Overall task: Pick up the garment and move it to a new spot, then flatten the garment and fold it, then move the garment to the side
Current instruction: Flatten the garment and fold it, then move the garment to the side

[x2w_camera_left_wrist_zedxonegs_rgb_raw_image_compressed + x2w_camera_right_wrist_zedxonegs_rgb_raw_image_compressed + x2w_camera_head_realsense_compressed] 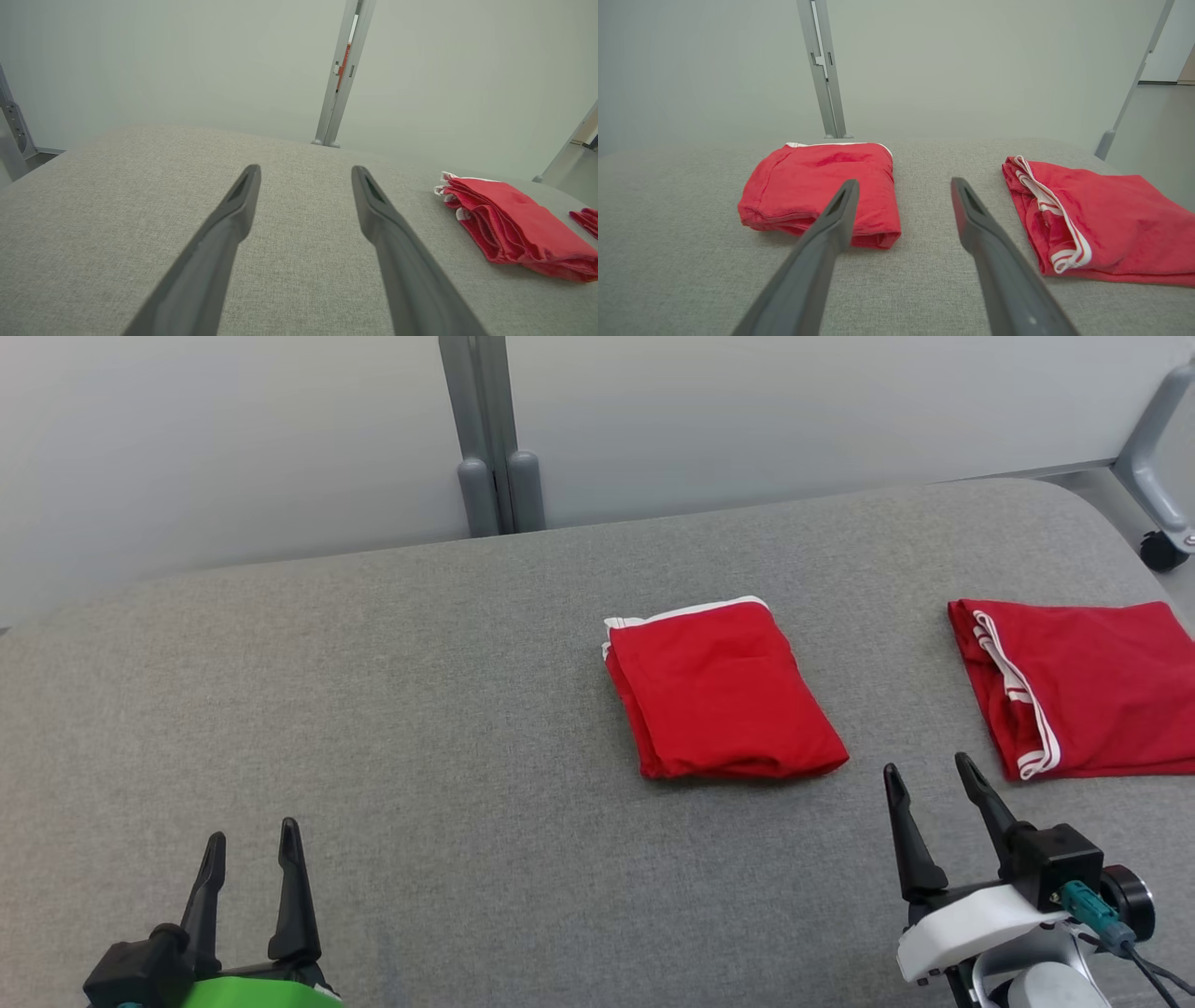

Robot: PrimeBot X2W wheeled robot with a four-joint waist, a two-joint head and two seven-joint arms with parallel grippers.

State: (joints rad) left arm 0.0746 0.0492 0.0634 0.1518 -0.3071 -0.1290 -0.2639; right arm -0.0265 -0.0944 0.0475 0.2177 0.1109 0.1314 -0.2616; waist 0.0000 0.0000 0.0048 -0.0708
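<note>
A red garment with white trim [719, 695] lies folded into a neat rectangle at the middle of the grey padded table [420, 709]. It also appears at the right of the left wrist view [509, 228] and left of centre in the right wrist view [822, 186]. My right gripper [934, 775] hovers open just right of and nearer than this garment, nothing between its fingers; the right wrist view [903, 184] confirms this. Far to the lower left, my left gripper [250, 840] stands open and empty over bare table, its jaws [306, 170] spread wide.
A second red garment with white stripes [1083, 686] lies folded at the table's right edge, also in the right wrist view [1092, 219]. A grey partition post [490, 439] stands behind the table. A caster leg [1162, 476] stands at the far right.
</note>
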